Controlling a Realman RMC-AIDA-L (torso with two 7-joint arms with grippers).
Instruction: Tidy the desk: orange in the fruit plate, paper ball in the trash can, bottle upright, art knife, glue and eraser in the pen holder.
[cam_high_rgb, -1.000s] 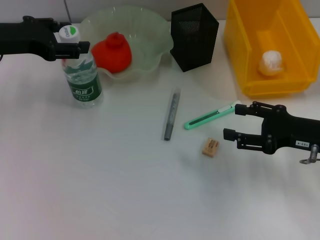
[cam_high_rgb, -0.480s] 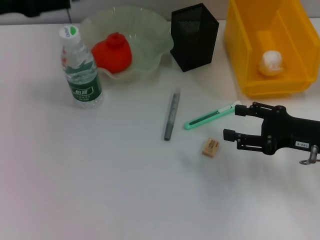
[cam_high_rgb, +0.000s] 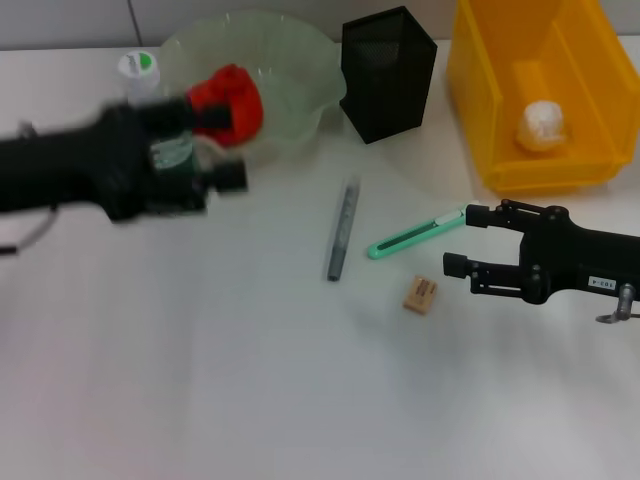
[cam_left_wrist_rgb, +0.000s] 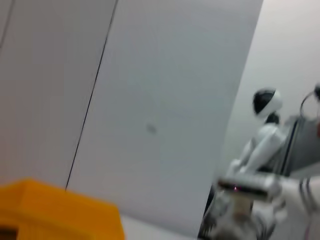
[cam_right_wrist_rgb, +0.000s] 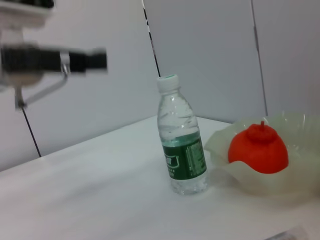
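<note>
The clear bottle (cam_right_wrist_rgb: 181, 141), green-labelled, stands upright; right end effector (cam_high_rgb: 462, 240) spread apart, left one too.

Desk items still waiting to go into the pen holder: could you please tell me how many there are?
3, all on the table: glue in the middle, knife beside it, eraser near the right end effector. None seems hidden.
</note>
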